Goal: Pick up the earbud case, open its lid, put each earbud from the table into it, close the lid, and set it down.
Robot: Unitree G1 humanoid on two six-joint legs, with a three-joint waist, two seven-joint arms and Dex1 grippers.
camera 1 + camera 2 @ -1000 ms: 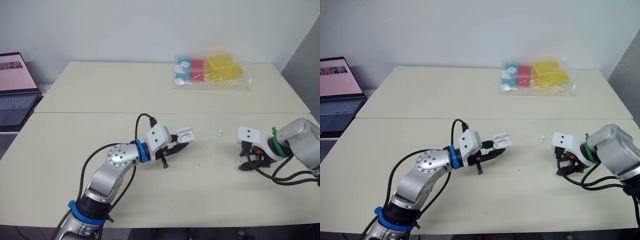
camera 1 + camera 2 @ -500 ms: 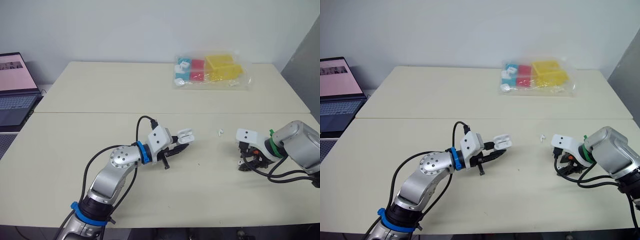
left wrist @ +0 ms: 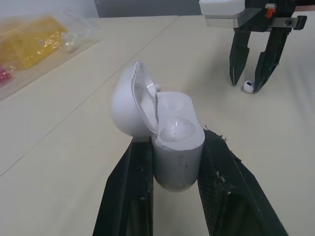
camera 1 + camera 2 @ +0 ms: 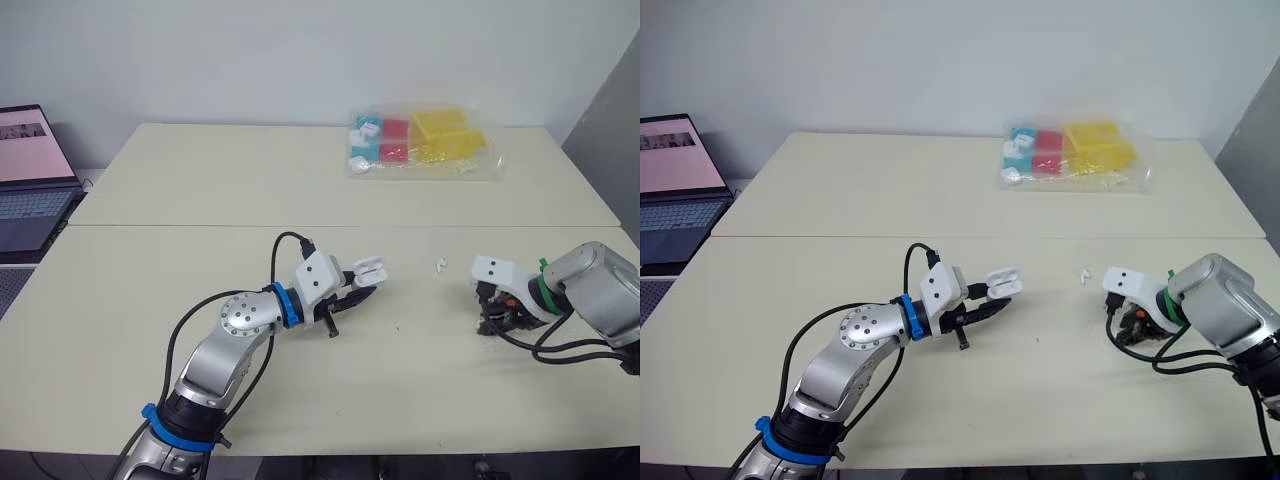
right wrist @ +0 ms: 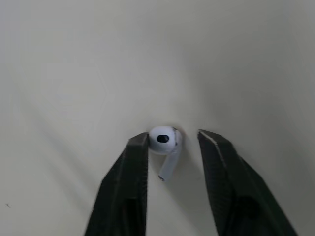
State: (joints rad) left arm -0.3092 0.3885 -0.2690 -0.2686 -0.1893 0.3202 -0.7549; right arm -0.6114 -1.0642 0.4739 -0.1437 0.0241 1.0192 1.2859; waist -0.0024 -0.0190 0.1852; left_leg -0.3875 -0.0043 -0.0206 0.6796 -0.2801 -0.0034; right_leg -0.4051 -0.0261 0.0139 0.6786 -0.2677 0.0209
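White earbud between parted right end effector; earbud case open.

Nothing here can be read: no text, label, brand or number. The laptop has a pink page on its screen with marks too small to make out, and the earbud case is plain white.
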